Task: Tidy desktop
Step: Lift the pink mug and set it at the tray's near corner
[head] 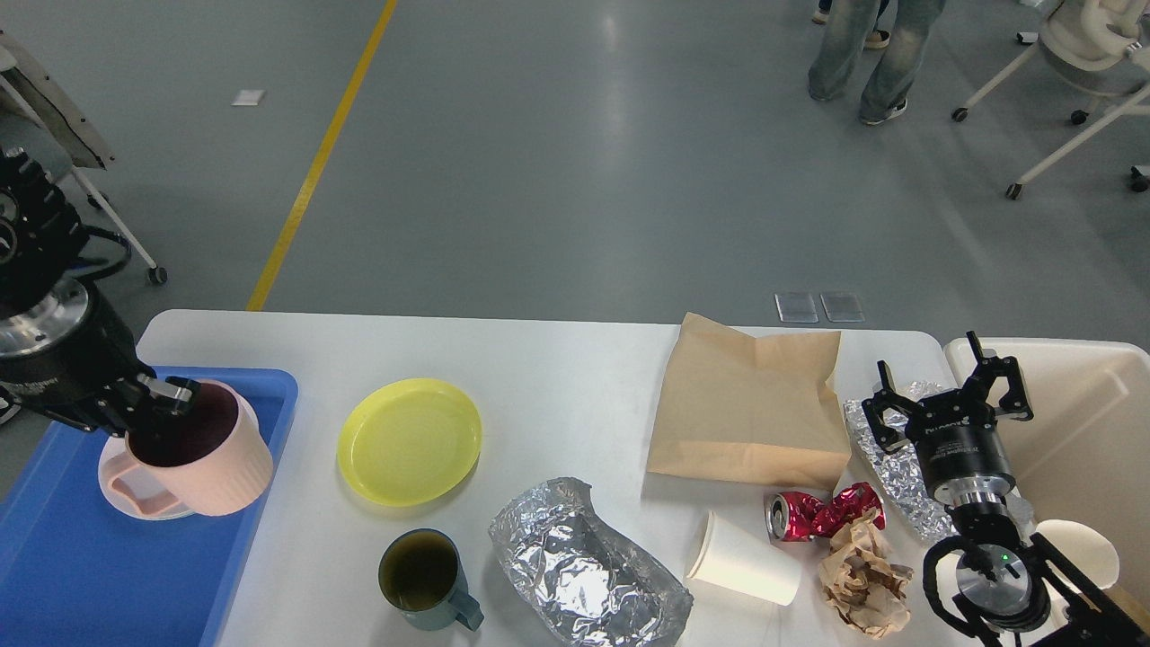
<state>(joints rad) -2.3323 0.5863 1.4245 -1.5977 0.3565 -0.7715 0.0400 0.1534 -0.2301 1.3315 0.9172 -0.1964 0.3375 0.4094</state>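
Left gripper (pixel 166 398) pinches the rim of a pink mug (pixel 202 449), one finger inside the dark interior, one outside; mug held tilted over the blue tray (pixel 81 566) at the desktop's left end, above a pink plate (pixel 121 490) lying in the tray. Desktop (pixel 557 395) spans the view between the two arms, below and right of the left gripper. Right gripper (pixel 948 395) hovers at the desktop's right end, fingers spread wide, nothing between them, above crumpled foil (pixel 885 458) that lies by the cream bin (pixel 1096 422). On the desktop: yellow plate (pixel 411 440) just right of the tray; green mug (pixel 420 575) with dark interior near the front edge; foil tray (pixel 584 566) right of it; paper cup (pixel 744 557) on its side; crushed red can (pixel 822 514) touching a brown paper wad (pixel 858 575); brown paper bag (pixel 750 404) lying flat behind the can, its right edge over the foil. A second white cup (pixel 1083 548) sits by the right arm, partly hidden. Person's legs (pixel 867 54) stand on the floor beyond.
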